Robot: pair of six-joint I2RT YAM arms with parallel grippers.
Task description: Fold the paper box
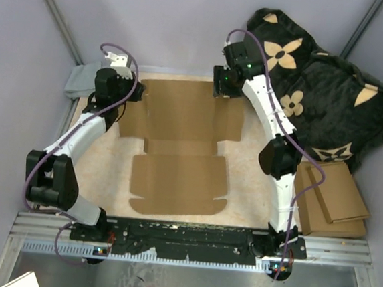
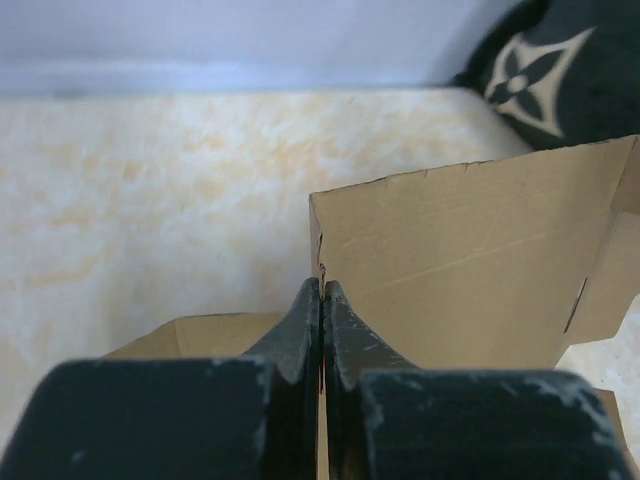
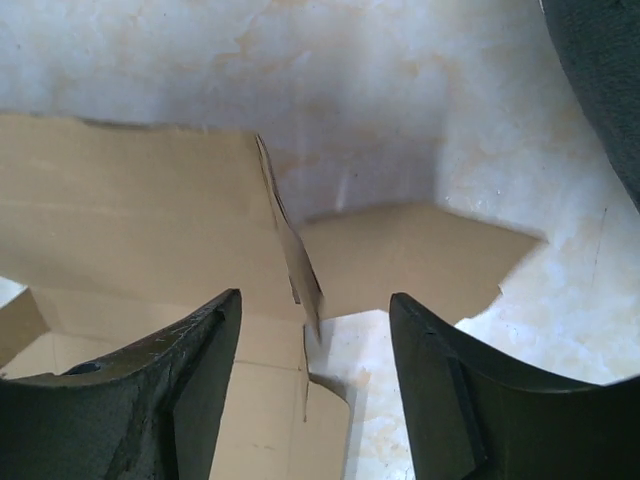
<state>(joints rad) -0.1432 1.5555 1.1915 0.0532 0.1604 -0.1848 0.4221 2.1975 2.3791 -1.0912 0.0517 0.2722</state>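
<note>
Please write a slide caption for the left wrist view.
Left gripper, jaws shut, pinches a raised flap of the paper box.

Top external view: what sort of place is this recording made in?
Probably an enclosed robot test cell: plain grey walls box in a small table, the left arm and right arm are bolted to a metal rail, and a flat paper box lies between them.

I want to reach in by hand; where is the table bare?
Bare table lies between the left arm and the paper box, and again between the box and the right arm. The right side is crowded with the cushion and stacked cardboard.
</note>
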